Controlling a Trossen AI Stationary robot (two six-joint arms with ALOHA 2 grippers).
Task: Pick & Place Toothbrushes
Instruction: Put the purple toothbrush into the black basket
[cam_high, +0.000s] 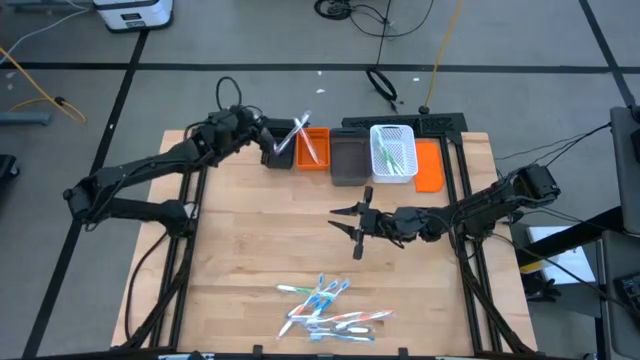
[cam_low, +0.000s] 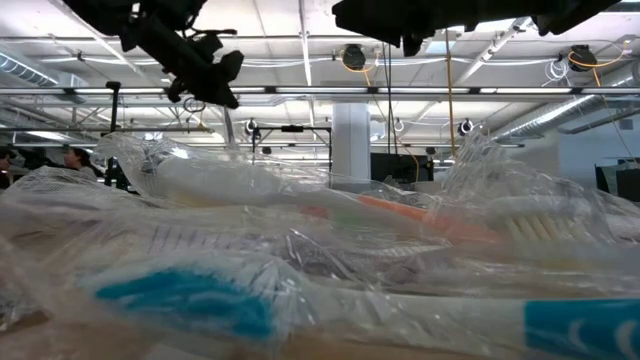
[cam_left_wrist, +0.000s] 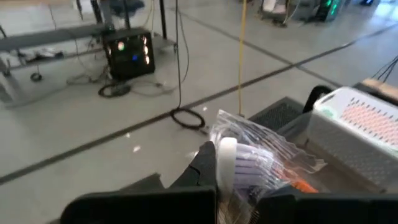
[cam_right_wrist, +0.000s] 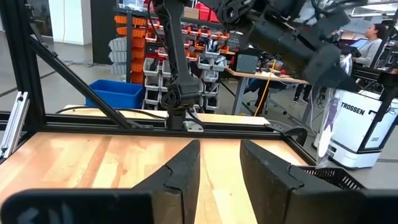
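Wooden table (cam_high: 240, 250), pale planked top on a dark frame. Clock directions are read from the table's centre in the high view.

Row of bins at 12 o'clock: black bin, small orange bin (cam_high: 313, 148), dark grey bin (cam_high: 348, 160), white perforated basket (cam_high: 393, 152), then a flat orange piece (cam_high: 429, 165) just beside the basket. Basket walls are lattice plastic, and it already holds a few slim sticks with green showing. Judgement: this row is the drop zone, and sorting is partly done.

Left arm reaches toward 11–12 o'clock. Left gripper (cam_high: 283, 147) is clamped on a wrapped toothbrush (cam_high: 301, 134) and holds it at the orange bin's edge, the stick tilted up and out. In the left wrist view the fingers pinch crinkled clear film with a white handle inside and the orange bin behind. Judgement: it is held high and over the black bin left of the orange one so it can be let go into it. The film is slick, so the grip may be partly on wrapper.

Right arm lies across 3 o'clock. Right gripper (cam_high: 352, 225) hovers near table centre, fingers spread apart and empty; the right wrist view shows bare wood between them. Judgement: it is staged for the next pick.

Remaining toothbrushes (cam_high: 328, 310) lie heaped at 6 o'clock, crossing each other: thin plastic sticks, white, light blue, some pink-red, each in glossy wrap. The low view is filled by this wrinkled film.
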